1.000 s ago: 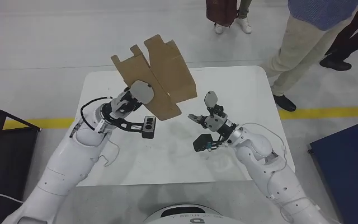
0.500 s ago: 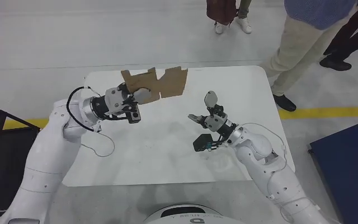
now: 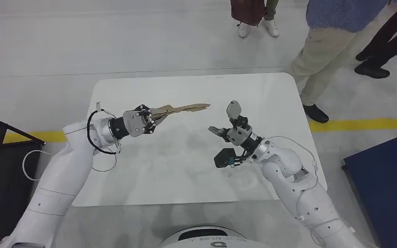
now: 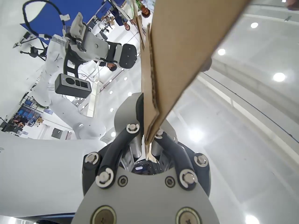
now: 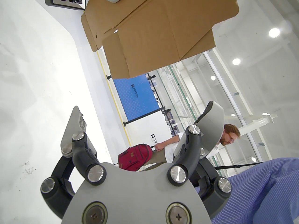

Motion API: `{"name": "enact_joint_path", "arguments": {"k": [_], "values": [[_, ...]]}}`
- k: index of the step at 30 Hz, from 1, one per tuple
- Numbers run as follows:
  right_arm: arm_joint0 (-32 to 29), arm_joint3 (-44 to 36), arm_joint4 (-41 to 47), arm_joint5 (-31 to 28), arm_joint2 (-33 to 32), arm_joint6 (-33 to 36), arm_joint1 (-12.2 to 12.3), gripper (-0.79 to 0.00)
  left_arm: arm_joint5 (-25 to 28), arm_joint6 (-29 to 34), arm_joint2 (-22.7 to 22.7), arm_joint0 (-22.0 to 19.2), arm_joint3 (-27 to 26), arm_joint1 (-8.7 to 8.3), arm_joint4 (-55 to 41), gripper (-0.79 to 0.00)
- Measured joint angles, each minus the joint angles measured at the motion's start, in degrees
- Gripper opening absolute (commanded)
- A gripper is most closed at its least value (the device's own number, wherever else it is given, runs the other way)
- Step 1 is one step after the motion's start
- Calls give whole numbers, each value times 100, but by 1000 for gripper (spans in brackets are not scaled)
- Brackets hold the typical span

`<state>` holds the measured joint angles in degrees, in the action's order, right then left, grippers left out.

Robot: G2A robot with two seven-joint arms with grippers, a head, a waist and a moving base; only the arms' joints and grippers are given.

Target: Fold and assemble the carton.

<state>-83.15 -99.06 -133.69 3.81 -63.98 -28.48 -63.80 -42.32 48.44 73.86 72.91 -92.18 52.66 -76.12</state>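
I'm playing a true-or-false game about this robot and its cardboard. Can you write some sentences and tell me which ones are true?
1. The left gripper is shut on the carton. True.
2. The other gripper grips it too. False: the right gripper is open and empty.
3. The carton is lying down on something. False: it is held up in the air above the table.
4. The carton is not yet built into a box. True: it is a flat sheet with its flaps unfolded.

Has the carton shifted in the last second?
Yes. The carton, in the left gripper, tipped from broadside to edge-on, pulling back inside the table edge.
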Motion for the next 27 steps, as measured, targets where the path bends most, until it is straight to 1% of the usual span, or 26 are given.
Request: {"name": "enact_joint_path", "arguments": {"k": [2,3,5,8,9,11,12,15,16,18,21,24,27], "values": [[-10,1,20,-17,2,2,-2,0,172,-145,49,-16,-167,-14,216,-785],[-28,13,143,-104,-3,-16,-5,0,360,-271,132,-11,-329,-40,544,-785],[-30,62,463,-275,-61,-130,-4,0,631,-306,301,31,-546,-98,1170,-785],[-5,197,888,-567,-173,-364,10,0,1039,-123,565,172,-830,-223,2415,-785],[1,240,1048,-683,-203,-456,12,0,1216,-58,648,239,-940,-274,2958,-785],[9,302,1252,-841,-244,-574,17,0,1555,98,766,352,-1099,-339,3692,-785],[13,345,1342,-918,-269,-627,21,0,1824,91,837,447,-1257,-382,4236,-785],[1,443,1355,-1047,-311,-570,33,0,2385,-273,971,796,-1808,-447,5453,-785],[-15,454,1368,-1060,-324,-539,35,0,2502,-406,1014,906,-1969,-455,5704,-785],[-55,445,1377,-1072,-357,-463,41,0,2723,-698,1107,1140,-2304,-464,6148,-785],[-138,389,1581,-1087,-449,-410,45,0,3032,-1007,1204,1417,-2659,-459,6441,-785],[-193,335,2119,-1188,-505,-419,36,0,3126,-1168,1255,1572,-2701,-439,6262,-785],[-190,338,2000,-1179,-502,-419,36,0,3116,-1161,1252,1566,-2692,-439,6246,-785]]}}
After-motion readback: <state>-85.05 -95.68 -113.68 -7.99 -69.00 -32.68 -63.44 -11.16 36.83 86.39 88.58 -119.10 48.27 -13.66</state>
